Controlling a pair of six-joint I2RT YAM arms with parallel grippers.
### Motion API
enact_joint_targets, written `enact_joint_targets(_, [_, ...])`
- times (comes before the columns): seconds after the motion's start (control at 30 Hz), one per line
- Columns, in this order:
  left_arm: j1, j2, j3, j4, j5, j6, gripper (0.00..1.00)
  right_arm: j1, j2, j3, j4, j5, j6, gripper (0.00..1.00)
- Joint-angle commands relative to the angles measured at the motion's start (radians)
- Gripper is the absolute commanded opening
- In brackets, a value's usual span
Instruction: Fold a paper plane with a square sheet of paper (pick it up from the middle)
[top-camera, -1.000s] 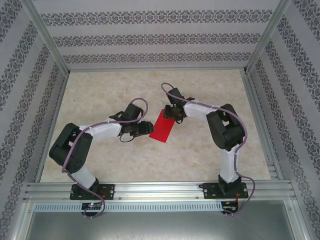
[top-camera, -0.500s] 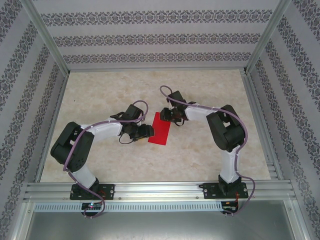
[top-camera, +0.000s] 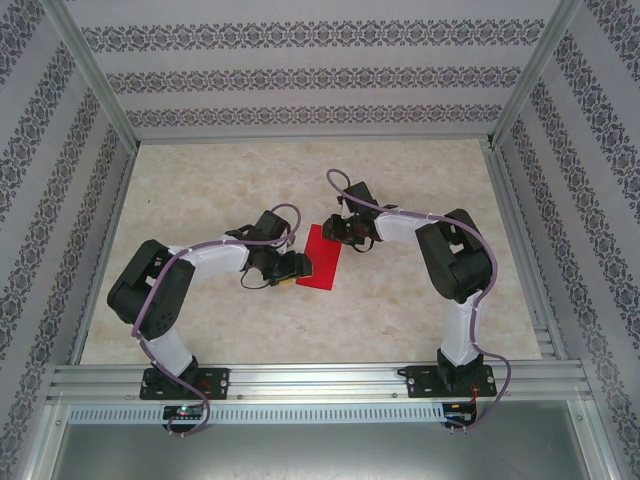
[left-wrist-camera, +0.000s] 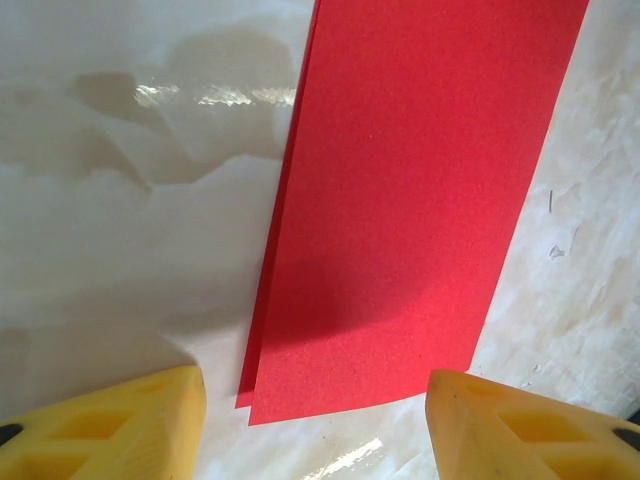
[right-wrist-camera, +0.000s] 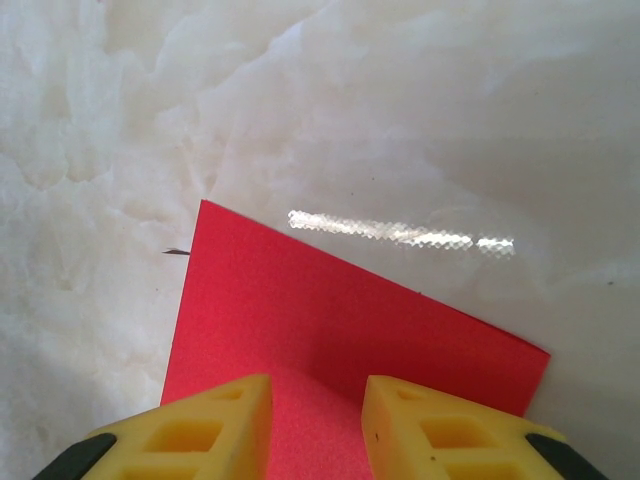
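Observation:
The square sheet of paper (top-camera: 322, 257) is bright red and folded in half into a narrow rectangle with two layers showing at one long edge. It lies flat on the table. My left gripper (top-camera: 297, 268) is at its near left end, open. In the left wrist view the yellow fingertips (left-wrist-camera: 150, 410) stand on either side of the paper's (left-wrist-camera: 410, 200) short edge, and the gripper (left-wrist-camera: 315, 378) does not touch it. My right gripper (top-camera: 335, 228) hovers over the far end. Its fingers (right-wrist-camera: 215, 425) stand a little apart above the paper (right-wrist-camera: 300, 300), and the gripper (right-wrist-camera: 315, 385) holds nothing.
The beige marble-look tabletop (top-camera: 200, 190) is bounded by patterned walls and aluminium frame posts (top-camera: 95, 80). A metal rail (top-camera: 320, 380) carries both arm bases at the near edge. Purple cables loop above each wrist.
The right gripper shifted slightly left over the far end and its jaws narrowed. The left gripper moved toward the near end. The paper swung a little and now lies squarer between them.

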Motion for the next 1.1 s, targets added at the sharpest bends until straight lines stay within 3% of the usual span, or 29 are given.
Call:
enact_joint_targets(0.0, [-0.012,0.017,0.024,-0.006,0.024,-0.01,0.6,-0.008,0.035,-0.046,-0.066,0.028,0.012,0.32])
enact_joint_targets(0.53, [-0.017,-0.013,0.024,0.041,0.088,-0.028,0.49,-0.017,0.039,-0.055,-0.062,0.03,0.021,0.3])
enact_joint_targets(1.07, [-0.017,-0.048,-0.004,0.248,0.163,-0.058,0.43,-0.017,0.044,-0.06,-0.066,0.026,0.025,0.3])
